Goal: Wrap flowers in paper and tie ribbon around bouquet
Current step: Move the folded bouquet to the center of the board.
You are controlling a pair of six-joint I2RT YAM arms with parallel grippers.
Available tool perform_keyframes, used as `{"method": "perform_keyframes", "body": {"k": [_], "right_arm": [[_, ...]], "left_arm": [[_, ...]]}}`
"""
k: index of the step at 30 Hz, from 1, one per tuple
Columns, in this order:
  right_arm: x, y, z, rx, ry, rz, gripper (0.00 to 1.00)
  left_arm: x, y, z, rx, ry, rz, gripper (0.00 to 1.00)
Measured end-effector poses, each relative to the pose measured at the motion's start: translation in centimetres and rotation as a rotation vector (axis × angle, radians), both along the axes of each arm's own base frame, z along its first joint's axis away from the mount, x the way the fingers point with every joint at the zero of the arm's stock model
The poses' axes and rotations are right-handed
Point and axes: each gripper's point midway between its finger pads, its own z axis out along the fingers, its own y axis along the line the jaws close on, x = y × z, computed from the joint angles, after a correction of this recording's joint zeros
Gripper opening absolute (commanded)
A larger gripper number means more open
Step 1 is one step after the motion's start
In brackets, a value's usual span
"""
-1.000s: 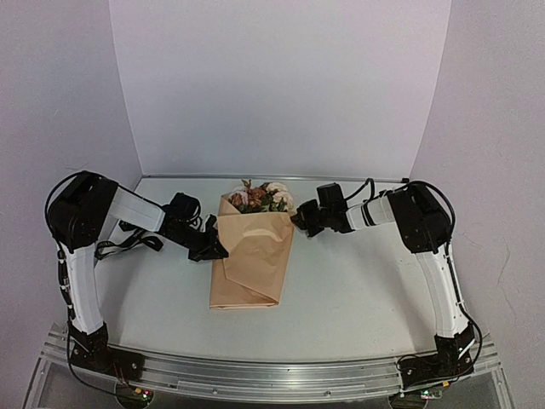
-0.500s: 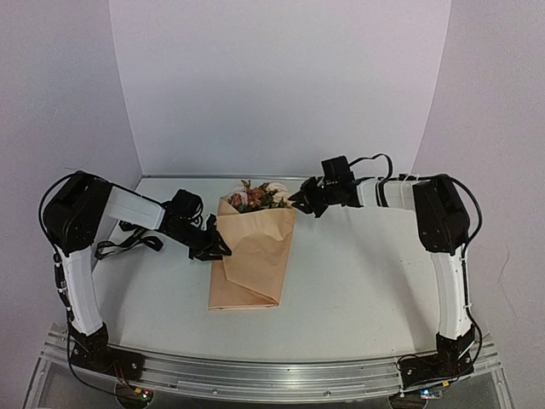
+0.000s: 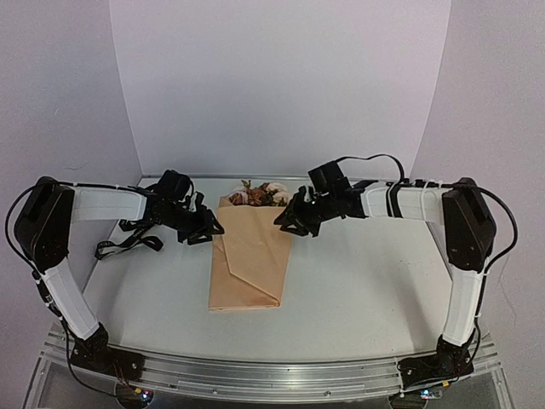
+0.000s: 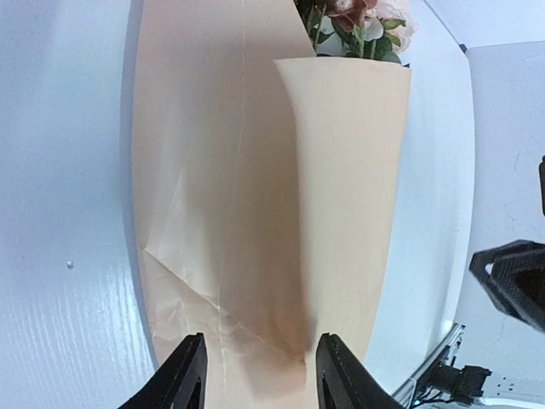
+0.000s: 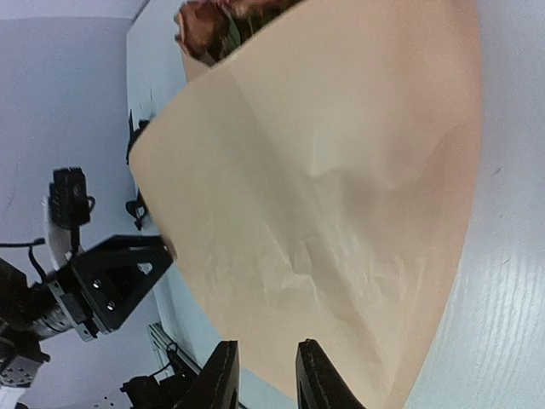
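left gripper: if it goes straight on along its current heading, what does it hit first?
Probably the paper: the left gripper points at its side, jaws apart. Height above it is unclear.

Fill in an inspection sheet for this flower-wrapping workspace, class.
Surface: white table, no spills seen.
Job's things: paper folded into a cone around the flowers; black strip, probably the ribbon, lies untied at left.
Clutter: nothing seen.
Grippers: left gripper and right gripper open, flanking the cone, holding nothing.
Cables: black cable arches over right arm.
Surroundings: plain white walls; metal rail at near edge.
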Motion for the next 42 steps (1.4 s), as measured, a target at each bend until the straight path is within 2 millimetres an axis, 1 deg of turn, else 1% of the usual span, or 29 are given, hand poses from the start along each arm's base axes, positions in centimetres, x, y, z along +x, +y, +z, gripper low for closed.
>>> {"method": "perform_keyframes", "body": {"k": [3,4,7,9,12,15,19,22,29,34,38,42], "right_arm": [[-2.4,2.0,-1.6,-0.029,0.022,0.061,0.32],[-3.1,2.6,-2.2,-0.037,0.029,0.081,0.32],[-4.6,4.3,-4.3,-0.073,0.057,0.125,0.34],[-5.3,5.2,-5.3,-0.091,0.068,0.144,0.35],[-5.8,6.0,-6.7,-0.118,0.085,0.157,0.36],[-5.7,6.4,-7.5,-0.134,0.093,0.159,0.37],[-5.4,7.3,-7.9,-0.138,0.094,0.164,0.37],[-5.4,7.6,-8.1,-0.139,0.094,0.167,0.37],[-5.7,7.3,-8.6,-0.171,0.092,0.169,0.37],[-5.6,6.3,-8.8,-0.22,0.075,0.162,0.37],[-5.2,4.9,-8.4,-0.241,0.06,0.146,0.37],[-4.0,1.9,-8.6,-0.272,0.065,0.103,0.38]], "left_arm": [[-0.3,0.3,-0.6,0.017,-0.001,-0.01,0.67],[-0.6,0.5,-0.9,0.019,-0.002,-0.015,0.69],[-2.2,0.9,-1.8,0.018,0.011,-0.038,0.71],[-2.7,0.9,-2.0,0.013,0.019,-0.052,0.71],[-2.8,0.8,-2.0,0.008,0.007,-0.068,0.71],[-2.6,0.6,-1.9,-0.002,-0.011,-0.074,0.72],[-2.8,0.5,-2.5,-0.012,-0.016,-0.079,0.72],[-2.9,0.4,-3.4,-0.001,-0.004,-0.083,0.68],[-3.2,-0.4,-6.7,0.048,0.053,-0.097,0.51],[-2.0,-1.9,-6.8,0.069,0.034,-0.098,0.42],[-0.9,-3.6,-7.1,0.076,0.028,-0.096,0.38],[0.9,-5.9,-7.2,0.063,0.017,-0.096,0.37]]}}
